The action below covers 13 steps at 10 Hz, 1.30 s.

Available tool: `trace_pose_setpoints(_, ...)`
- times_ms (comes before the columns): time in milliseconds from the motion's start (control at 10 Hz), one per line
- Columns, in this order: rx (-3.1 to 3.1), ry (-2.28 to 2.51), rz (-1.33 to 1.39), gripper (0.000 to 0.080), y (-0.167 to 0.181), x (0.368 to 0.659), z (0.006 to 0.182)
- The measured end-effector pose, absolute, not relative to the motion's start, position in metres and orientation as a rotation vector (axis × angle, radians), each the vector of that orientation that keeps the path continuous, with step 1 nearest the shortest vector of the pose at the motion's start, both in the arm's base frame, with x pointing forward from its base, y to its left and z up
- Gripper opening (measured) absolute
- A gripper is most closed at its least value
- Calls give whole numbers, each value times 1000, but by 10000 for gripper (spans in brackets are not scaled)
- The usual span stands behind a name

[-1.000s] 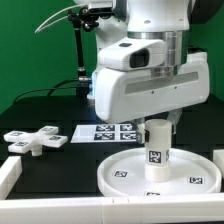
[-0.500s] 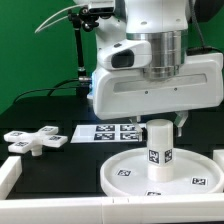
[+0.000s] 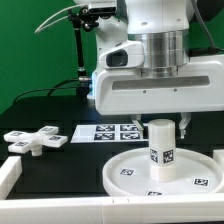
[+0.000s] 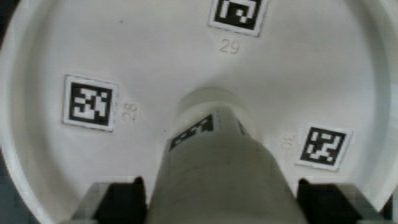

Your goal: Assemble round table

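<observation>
The white leg (image 3: 160, 146) stands upright in the middle of the rimmed round disc (image 3: 115, 176), its tag facing the camera. My gripper (image 3: 160, 123) reaches down from above and is shut on the top of the leg; a grey finger (image 3: 184, 125) shows at each side of the leg. In the wrist view the leg (image 4: 222, 165) fills the space between the two black pads (image 4: 125, 200) of my gripper (image 4: 221, 203), with the tagged disc (image 4: 160, 50) beneath. The four-armed cross base (image 3: 35, 141) lies apart on the table at the exterior view's left.
The marker board (image 3: 108, 132) lies flat behind the disc. A white barrier (image 3: 10, 178) runs along the front left, and another white edge (image 3: 217, 156) shows at the right. A black stand with cables (image 3: 79, 60) rises at the back left.
The hand has turned about its vertical axis, and the leg has turned with it. The disc has shifted slightly to the right; the cross base has not moved.
</observation>
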<state>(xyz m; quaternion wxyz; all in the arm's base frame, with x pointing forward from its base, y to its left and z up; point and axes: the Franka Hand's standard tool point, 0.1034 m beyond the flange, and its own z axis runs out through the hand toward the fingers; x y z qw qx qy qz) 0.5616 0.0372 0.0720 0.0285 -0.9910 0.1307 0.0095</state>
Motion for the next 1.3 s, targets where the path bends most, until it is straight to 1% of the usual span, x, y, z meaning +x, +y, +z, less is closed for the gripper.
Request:
trace_pose_setpoints(500,-2796,1186,115,409,41,557,71)
trace_pose_setpoints(1300,-2361,1847,174,409,47,559,71)
